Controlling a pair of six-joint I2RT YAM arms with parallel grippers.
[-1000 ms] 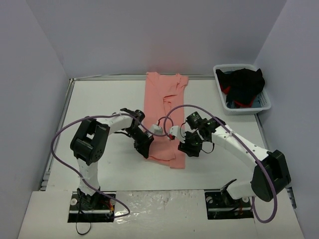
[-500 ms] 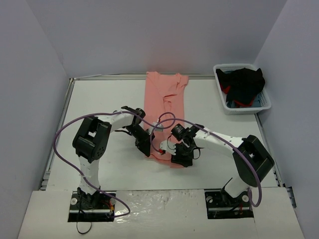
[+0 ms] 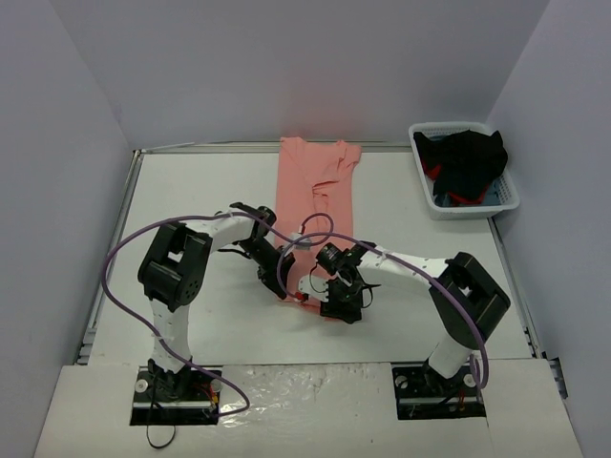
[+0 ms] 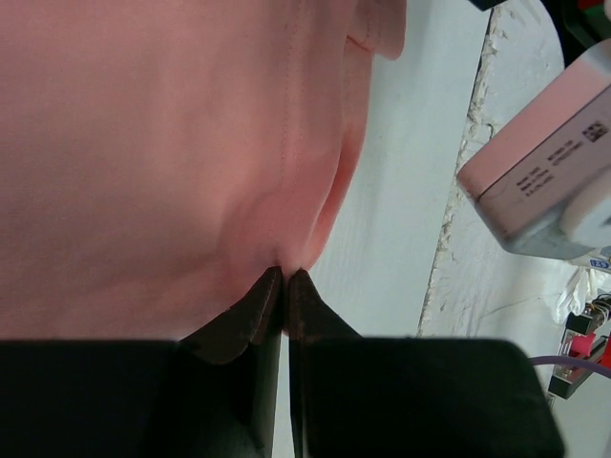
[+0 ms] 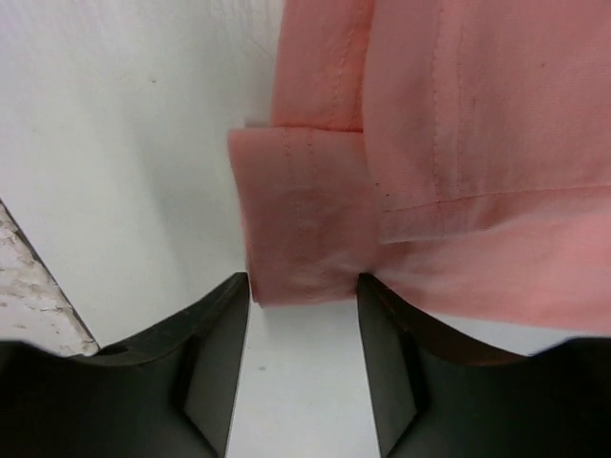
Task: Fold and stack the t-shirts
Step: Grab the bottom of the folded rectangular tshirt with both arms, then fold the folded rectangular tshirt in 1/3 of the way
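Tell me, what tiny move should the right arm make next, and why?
Probably close the right gripper. Its jaws stand open with a folded hem corner of the pink t-shirt between them, while the left gripper is already shut on the cloth's edge.

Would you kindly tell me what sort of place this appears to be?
Probably a robotics lab test cell, not a home: a white table boxed in by bare walls, a left arm and right arm bolted at its near edge, and a salmon-pink t-shirt laid out.
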